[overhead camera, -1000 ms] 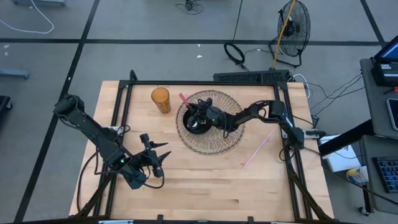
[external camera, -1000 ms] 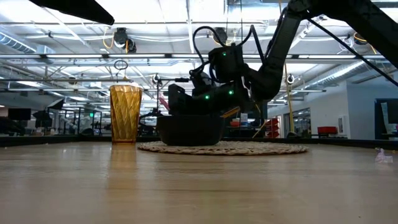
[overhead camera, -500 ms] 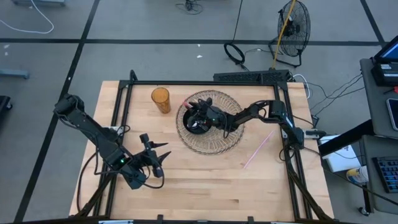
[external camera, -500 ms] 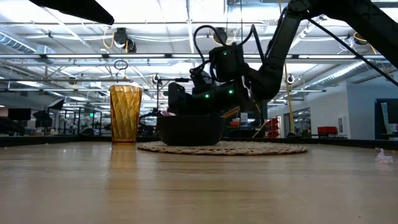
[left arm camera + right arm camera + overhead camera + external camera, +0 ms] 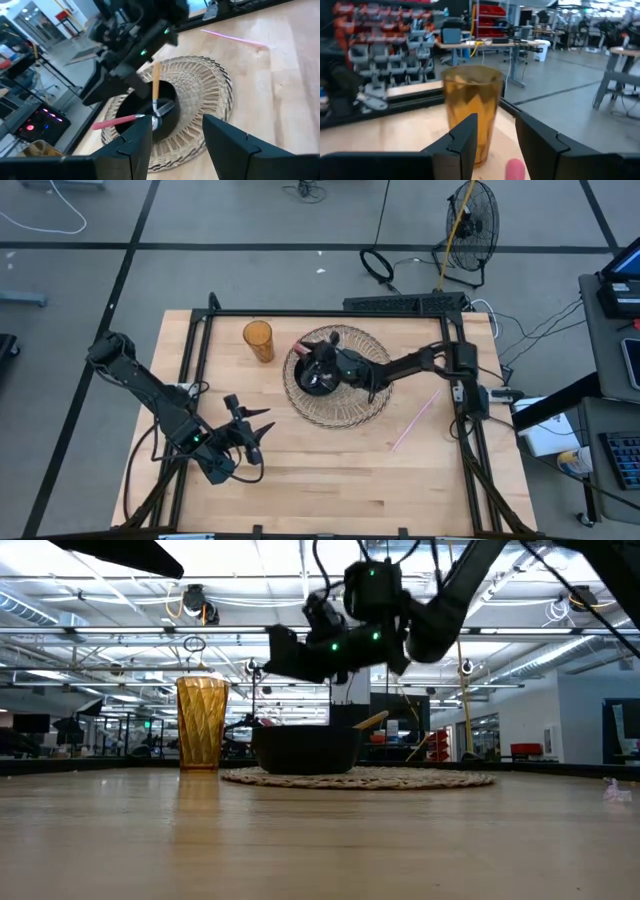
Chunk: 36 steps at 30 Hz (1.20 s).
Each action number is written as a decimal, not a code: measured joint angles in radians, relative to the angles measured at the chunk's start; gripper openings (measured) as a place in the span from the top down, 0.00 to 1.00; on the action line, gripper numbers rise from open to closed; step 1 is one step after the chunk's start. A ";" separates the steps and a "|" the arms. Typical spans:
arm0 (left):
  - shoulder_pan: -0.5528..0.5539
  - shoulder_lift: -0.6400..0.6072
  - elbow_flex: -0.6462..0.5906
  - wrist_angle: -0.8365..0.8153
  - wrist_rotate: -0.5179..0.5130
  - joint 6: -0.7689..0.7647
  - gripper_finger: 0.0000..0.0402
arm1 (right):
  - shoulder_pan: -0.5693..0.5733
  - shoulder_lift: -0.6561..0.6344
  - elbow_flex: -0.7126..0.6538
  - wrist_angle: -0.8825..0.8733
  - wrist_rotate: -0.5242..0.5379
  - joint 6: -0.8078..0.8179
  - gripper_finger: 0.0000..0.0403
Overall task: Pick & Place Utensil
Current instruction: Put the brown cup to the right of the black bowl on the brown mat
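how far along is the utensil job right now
Done: two utensils, a red-handled one and a wooden-handled one, sit in the black bowl on the woven mat. In hand: nothing; the right gripper hangs open and empty above the bowl. The left gripper waits open at the table's near left. Left: possibly the pink straw lying on the table right of the mat.

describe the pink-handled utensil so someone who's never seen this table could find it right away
Start at the round woven mat in the middle of the wooden table, with a black bowl on it. The pink-handled utensil lies in that bowl, its handle sticking out over the rim toward the amber cup. Its bowl neighbour has a wooden handle, and the pink straw lies flat on bare table.
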 joint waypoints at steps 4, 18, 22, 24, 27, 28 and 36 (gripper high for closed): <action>0.002 0.000 0.000 -0.010 -0.033 0.003 0.55 | 0.041 -0.089 -0.023 -0.098 0.000 -0.093 0.67; 0.083 0.000 0.000 -0.086 -0.037 -0.013 0.55 | 0.216 -0.530 -0.385 -0.271 -0.132 -0.228 0.67; 0.139 0.000 0.000 -0.124 -0.036 0.044 0.55 | 0.267 -0.673 -0.529 -0.271 -0.133 -0.220 0.67; 0.183 0.000 0.000 -0.161 -0.033 0.046 0.55 | 0.297 -0.740 -0.597 -0.271 -0.141 -0.207 0.67; 0.273 -0.016 0.000 -0.225 0.023 0.047 0.55 | 0.337 -0.829 -0.691 -0.270 -0.232 -0.177 0.67; 0.310 -0.025 0.000 -0.238 0.053 0.056 0.55 | 0.350 -0.855 -0.718 -0.266 -0.261 -0.163 0.67; 0.597 -0.134 0.000 -0.252 0.220 0.287 0.55 | 0.466 -0.952 -0.843 -0.252 -0.313 -0.077 0.67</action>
